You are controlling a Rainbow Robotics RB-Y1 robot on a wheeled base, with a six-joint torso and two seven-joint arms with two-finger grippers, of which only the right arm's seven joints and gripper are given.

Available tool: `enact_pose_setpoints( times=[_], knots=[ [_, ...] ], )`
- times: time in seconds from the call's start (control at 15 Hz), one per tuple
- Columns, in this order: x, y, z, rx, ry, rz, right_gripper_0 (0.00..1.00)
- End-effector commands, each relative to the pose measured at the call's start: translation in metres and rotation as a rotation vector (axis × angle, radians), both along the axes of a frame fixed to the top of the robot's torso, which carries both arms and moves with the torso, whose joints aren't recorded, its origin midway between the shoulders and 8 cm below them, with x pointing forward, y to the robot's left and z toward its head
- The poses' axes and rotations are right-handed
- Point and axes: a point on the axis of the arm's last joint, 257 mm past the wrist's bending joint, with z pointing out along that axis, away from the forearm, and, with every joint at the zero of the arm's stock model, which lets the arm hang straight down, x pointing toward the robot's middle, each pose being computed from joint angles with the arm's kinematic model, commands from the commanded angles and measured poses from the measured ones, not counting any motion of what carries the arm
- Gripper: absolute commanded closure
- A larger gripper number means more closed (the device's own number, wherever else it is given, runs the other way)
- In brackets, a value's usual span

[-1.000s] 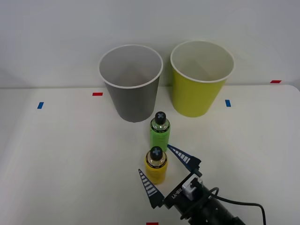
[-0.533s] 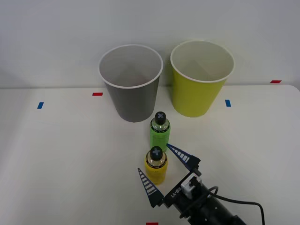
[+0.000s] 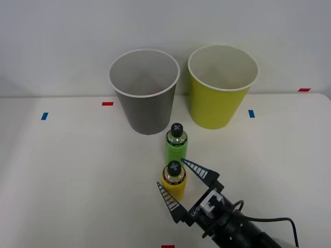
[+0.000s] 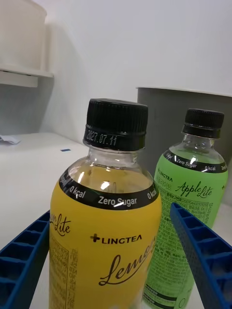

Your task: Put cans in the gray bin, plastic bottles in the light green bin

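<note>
Since the earlier frames the tool (image 3: 182,184) has begun to close around the upright yellow-labelled bottle (image 3: 174,181), now bracketed by its parted, empty fingers, with the green-labelled bottle (image 3: 176,143) just beyond and the light green bin (image 3: 221,88) farther back on the tabletop (image 3: 77,170).

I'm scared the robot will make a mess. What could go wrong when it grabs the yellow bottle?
1. The green bottle stands upright right behind the yellow bottle. The far finger sits close to it and might knock it over.
2. The right gripper is open around the yellow bottle, not yet squeezing. An off-centre squeeze could tip it.
3. The gray bin is next to the light green bin, so the bottle could land in the wrong one.
</note>
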Motion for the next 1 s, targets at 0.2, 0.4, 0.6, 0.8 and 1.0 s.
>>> enact_pose_setpoints(
  times=[0.2,0.4,0.6,0.8,1.0],
  knots=[
    [0.001,0.002,0.002,-0.005,-0.01,0.006,1.0],
    [0.003,0.001,0.002,0.011,0.005,-0.002,1.0],
    [0.003,0.001,0.003,0.024,0.014,-0.007,1.0],
    [0.004,-0.004,0.002,0.036,0.019,-0.026,1.0],
    [-0.009,-0.024,-0.001,0.066,0.019,-0.063,1.0]
  ],
)
